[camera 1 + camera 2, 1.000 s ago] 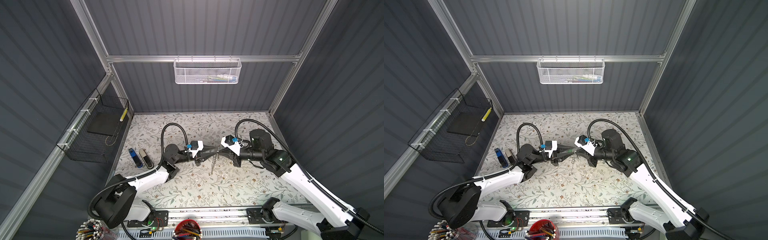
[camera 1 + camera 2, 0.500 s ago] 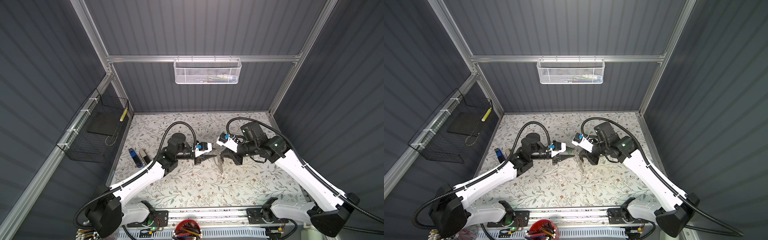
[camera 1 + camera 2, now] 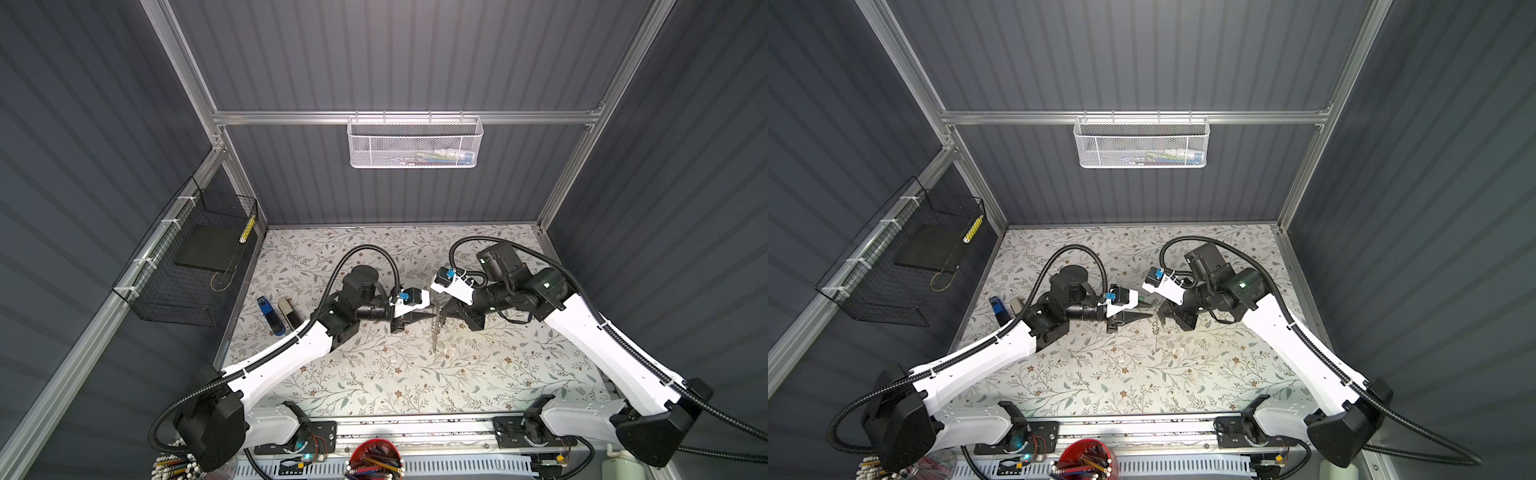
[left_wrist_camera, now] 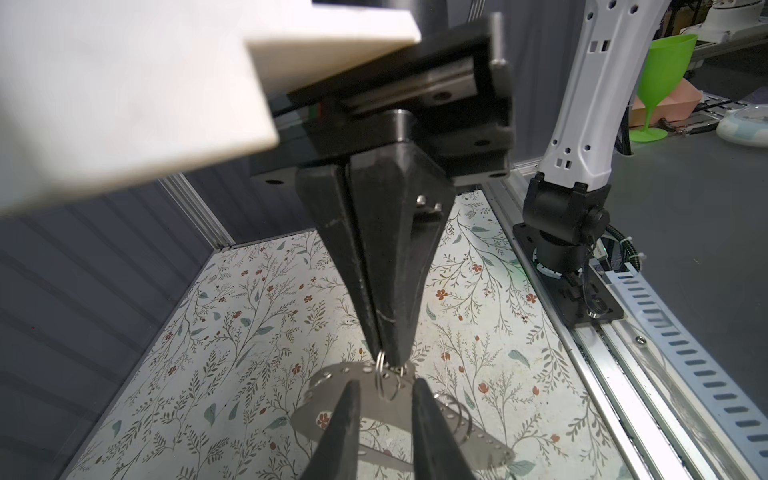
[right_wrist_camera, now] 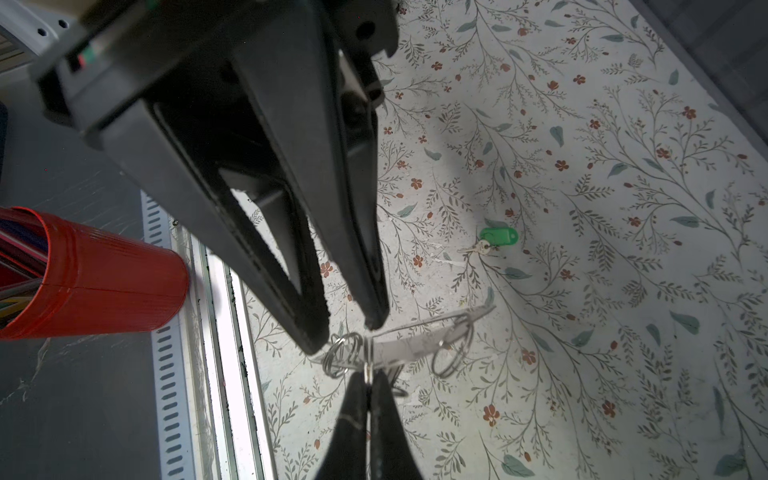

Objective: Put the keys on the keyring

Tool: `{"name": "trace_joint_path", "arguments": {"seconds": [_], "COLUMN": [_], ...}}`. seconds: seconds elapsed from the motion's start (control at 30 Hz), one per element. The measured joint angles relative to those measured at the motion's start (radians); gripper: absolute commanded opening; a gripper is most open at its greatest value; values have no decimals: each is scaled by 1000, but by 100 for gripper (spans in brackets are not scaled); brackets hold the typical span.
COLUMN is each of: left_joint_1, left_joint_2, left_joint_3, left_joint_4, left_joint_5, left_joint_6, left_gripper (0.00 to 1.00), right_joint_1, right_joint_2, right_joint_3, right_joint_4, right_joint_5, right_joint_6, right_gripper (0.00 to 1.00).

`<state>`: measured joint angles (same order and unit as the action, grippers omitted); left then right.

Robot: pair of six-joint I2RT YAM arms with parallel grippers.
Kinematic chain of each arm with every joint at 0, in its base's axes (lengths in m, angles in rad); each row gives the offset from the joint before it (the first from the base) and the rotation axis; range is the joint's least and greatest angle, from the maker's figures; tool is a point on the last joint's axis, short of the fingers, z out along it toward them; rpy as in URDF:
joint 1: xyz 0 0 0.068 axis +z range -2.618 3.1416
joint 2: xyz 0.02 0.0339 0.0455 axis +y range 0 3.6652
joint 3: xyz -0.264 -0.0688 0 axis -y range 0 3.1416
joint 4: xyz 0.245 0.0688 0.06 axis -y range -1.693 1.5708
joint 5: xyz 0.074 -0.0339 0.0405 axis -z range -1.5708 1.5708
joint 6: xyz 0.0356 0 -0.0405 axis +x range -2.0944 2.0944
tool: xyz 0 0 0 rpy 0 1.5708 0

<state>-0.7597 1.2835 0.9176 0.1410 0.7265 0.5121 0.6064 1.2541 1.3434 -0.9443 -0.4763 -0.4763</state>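
Observation:
The keyring point(image 4: 478, 444), a flat grey oblong plate with an oval cutout and small wire loops, hangs above the floral mat, seen edge-on in both top views point(image 3: 434, 332) point(image 3: 1155, 328). My right gripper point(image 5: 368, 376) is shut on its rim, and it also shows in the left wrist view point(image 4: 388, 357). My left gripper point(image 4: 385, 382) faces it, jaws apart on either side of the plate's band and one loop; I see no grip. One of the keys, with a green tag point(image 5: 498, 237), lies on the mat beyond.
A blue stapler point(image 3: 269, 318) and a grey stapler point(image 3: 289, 311) lie at the mat's left edge. A black wire basket point(image 3: 187, 266) hangs on the left wall, a white mesh basket point(image 3: 415, 143) on the back wall. A red pencil cup point(image 5: 91, 278) stands by the front rail.
Both arms have lifted their elbows and shifted a little toward the front, the right one still carrying the keyring. The left jaws have narrowed slightly around the plate.

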Motion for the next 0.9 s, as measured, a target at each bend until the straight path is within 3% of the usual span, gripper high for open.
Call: {"name": "trace_joint_path", "arguments": {"seconds": [0.47,0.7,0.8,0.9], "left_joint_1": [-11,-10,-9,-11], "left_joint_2": [30,36,40,40], "left_joint_3": [30,33,41,42], "left_joint_4": [-23,-33,-41,-32], "left_joint_5": [2,7,8,7], "left_joint_6": [15,27,27,22], "left_gripper": [20,0,0,0], "right_joint_1": [8,12,18,18], "right_joint_2": [0,0,-2,-16], "right_joint_3": [7,8,8,1], "right_joint_4": [3,0,0,40], "right_joint_5": [-18,-18,-13,4], "right_joint_6": [0,-5,-6,-4], "right_gripper": [0,0,20,30]}}
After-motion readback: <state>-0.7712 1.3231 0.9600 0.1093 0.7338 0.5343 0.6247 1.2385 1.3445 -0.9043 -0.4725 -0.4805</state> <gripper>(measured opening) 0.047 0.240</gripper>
